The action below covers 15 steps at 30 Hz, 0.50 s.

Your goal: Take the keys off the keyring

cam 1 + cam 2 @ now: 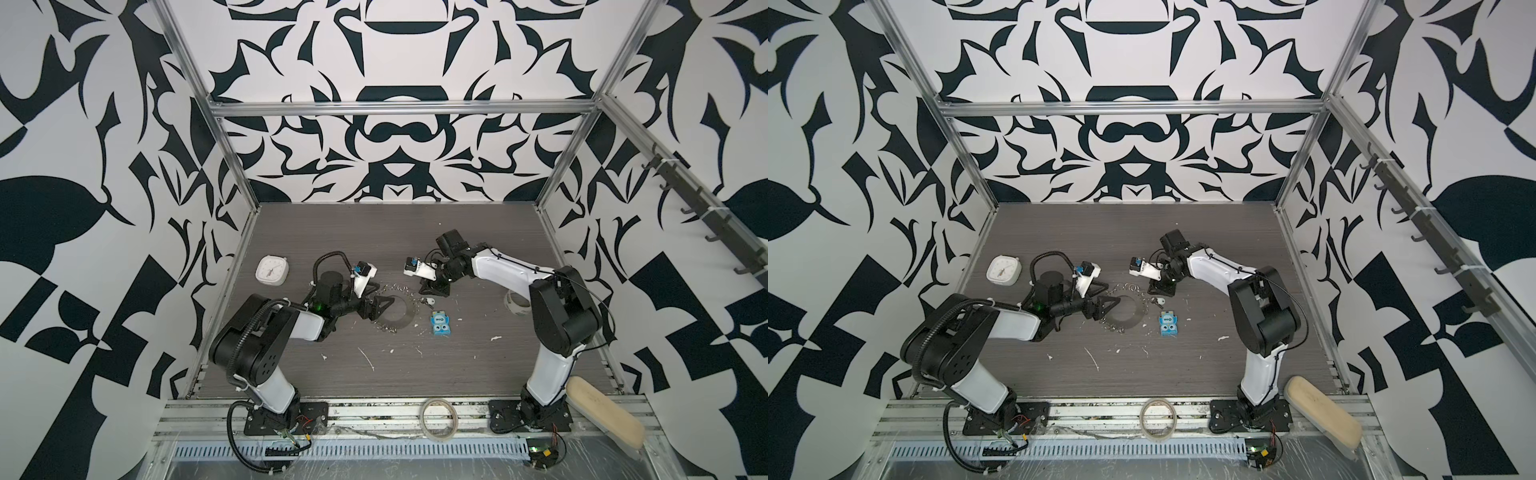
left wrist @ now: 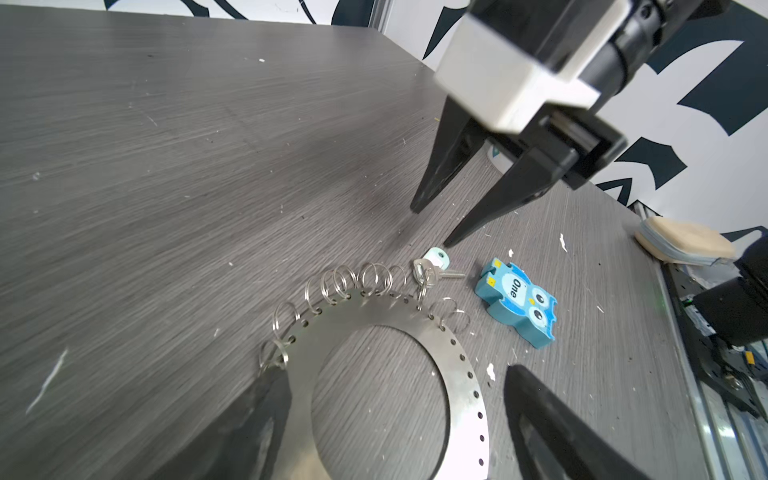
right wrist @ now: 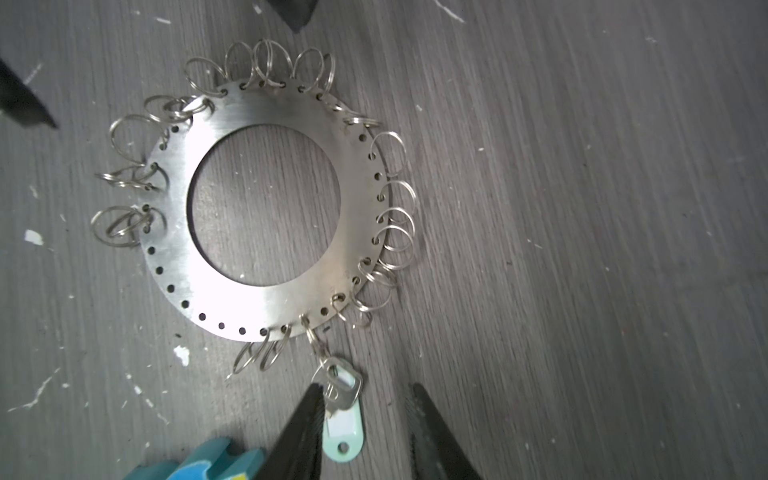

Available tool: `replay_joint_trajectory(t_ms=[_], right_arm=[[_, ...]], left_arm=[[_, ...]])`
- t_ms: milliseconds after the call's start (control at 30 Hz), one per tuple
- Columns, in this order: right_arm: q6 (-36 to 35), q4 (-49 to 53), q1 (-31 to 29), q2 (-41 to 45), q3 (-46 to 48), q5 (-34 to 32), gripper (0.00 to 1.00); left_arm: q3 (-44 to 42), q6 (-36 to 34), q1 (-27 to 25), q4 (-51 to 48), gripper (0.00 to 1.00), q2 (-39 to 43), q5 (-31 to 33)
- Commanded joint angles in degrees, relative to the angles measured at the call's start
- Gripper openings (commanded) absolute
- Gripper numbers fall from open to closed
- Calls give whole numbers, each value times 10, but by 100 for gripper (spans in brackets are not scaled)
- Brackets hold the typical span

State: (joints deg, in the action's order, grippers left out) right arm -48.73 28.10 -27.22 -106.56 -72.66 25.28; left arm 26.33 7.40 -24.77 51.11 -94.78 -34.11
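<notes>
The keyring (image 1: 411, 313) (image 1: 1140, 316) is a flat grey metal disc with a wide hole, lying on the table and fringed with wire split rings. It shows large in both wrist views (image 2: 365, 318) (image 3: 178, 266). One of the keys (image 3: 338, 390), with a pale green tag (image 3: 345, 432) (image 2: 436, 257), hangs from a split ring on the rim (image 1: 428, 300) (image 1: 1158, 300). My right gripper (image 3: 365, 387) (image 2: 432, 226) (image 1: 430, 293) points down at it, open. The tag lies on the table below its fingertips. My left gripper (image 2: 392, 372) (image 1: 386, 291) is open and straddles the disc's opposite side.
A blue owl-shaped block (image 1: 440, 324) (image 2: 515, 301) lies just in front of the key. A white clock (image 1: 272, 270) sits at the left, a tape roll (image 1: 515, 303) by the right arm, a beige tape ring (image 1: 438, 417) on the front rail. White flecks dot the table.
</notes>
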Motion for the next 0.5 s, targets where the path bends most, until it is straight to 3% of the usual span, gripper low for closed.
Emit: replay_joint_trajectory(t_ms=[0,133,467], right_arm=[[-32,35,-9,-5,-32,-8,33],[-46,41,-13,-7,-28,-14,28],[-61,50,-36,-16,-28,-25,32]], left_arm=[[-5,8,-2,53,82,-11,-14],[-9,2,-2,56,81,-20,-2],[-8,1,-3,63,80,-31,-4]])
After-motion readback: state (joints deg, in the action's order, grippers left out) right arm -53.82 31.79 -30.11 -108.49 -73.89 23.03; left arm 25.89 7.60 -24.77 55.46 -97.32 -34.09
